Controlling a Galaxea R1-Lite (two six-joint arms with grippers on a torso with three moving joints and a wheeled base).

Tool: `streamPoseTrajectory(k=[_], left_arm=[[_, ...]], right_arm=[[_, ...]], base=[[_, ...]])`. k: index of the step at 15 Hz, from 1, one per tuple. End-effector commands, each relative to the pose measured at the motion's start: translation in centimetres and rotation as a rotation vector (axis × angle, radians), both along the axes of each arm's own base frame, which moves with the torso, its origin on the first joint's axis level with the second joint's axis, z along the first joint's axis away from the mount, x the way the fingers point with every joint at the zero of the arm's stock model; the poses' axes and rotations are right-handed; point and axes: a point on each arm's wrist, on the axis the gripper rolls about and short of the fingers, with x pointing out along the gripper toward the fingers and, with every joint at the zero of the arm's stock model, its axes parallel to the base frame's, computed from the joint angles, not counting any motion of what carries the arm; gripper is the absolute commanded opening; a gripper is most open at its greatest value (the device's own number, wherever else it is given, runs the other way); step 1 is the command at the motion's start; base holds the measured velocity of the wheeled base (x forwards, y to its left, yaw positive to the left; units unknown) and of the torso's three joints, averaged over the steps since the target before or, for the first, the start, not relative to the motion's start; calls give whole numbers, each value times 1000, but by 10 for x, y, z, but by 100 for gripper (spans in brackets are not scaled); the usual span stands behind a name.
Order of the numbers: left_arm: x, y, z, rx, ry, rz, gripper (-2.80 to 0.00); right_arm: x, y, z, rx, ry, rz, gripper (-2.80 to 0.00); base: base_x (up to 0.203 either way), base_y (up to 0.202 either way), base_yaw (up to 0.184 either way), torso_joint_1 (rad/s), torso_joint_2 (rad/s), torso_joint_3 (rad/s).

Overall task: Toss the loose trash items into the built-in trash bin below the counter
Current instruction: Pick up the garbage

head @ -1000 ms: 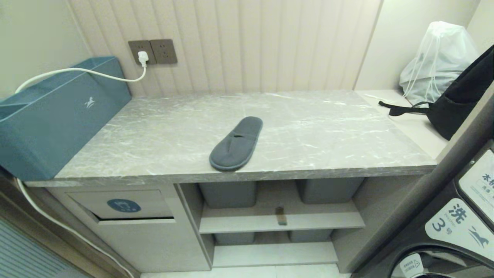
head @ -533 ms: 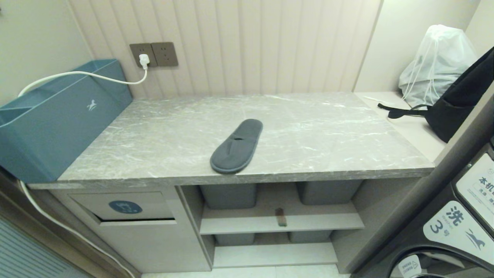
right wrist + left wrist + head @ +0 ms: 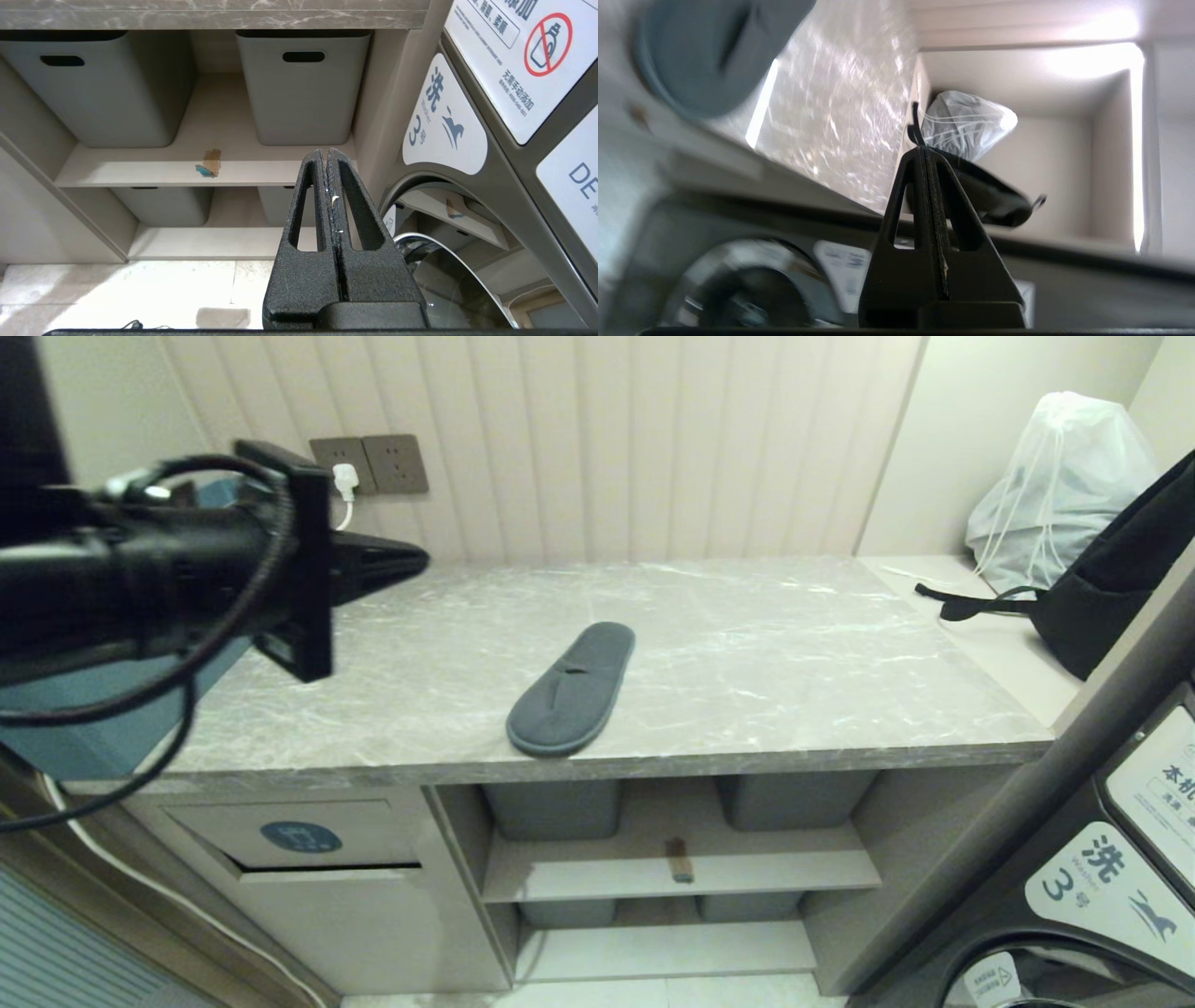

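Left end effector (image 3: 415, 560) in upper left of head frame, above the left part of the table (image 3: 794, 644), tips pointing toward frame centre. Fingers pressed together, nothing between them, well apart from the slipper. Right end effector (image 3: 327, 154) only in its own wrist view, low in front of the shelves, fingers also pressed together, carrying nothing.

Grey slipper (image 3: 571, 689) lies flat at centre of head frame, toe end at the table's front edge. Brown strip with teal end (image 3: 680, 861) sits on the middle shelf board, lower centre, between two grey tubs (image 3: 553, 807).

Trash bin flap (image 3: 299, 835) with round blue sticker at lower left, below the table edge. Teal box (image 3: 84, 728) at left edge, partly behind the arm. Black bag (image 3: 1111, 588) and white drawstring sack (image 3: 1060, 476) upper right.
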Motion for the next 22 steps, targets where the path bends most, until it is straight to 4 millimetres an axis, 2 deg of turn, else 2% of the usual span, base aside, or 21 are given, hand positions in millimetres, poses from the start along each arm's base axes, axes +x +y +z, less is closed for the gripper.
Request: streamPoseTrajectory(k=[1, 2, 6, 12, 17, 22], left_arm=[[48, -46, -43, -55, 214, 2, -280], [56, -55, -53, -66, 256, 15, 0], [73, -63, -76, -51, 325, 49, 0], [67, -50, -97, -6, 386, 78, 0], [69, -50, -117, 23, 437, 88, 0], [86, -55, -126, -33, 364, 92, 0]], right_arm=[[0, 0, 0, -1, 0, 0, -280], [0, 0, 0, -1, 0, 0, -280], [0, 0, 0, -1, 0, 0, -280], [0, 0, 0, -1, 0, 0, -280], [0, 0, 0, -1, 0, 0, -280], [0, 0, 0, -1, 0, 0, -280]], base=[[0, 0, 0, 0, 0, 0], [0, 0, 0, 0, 0, 0], [0, 0, 0, 0, 0, 0], [0, 0, 0, 0, 0, 0], [0, 0, 0, 0, 0, 0], [0, 0, 0, 0, 0, 0]])
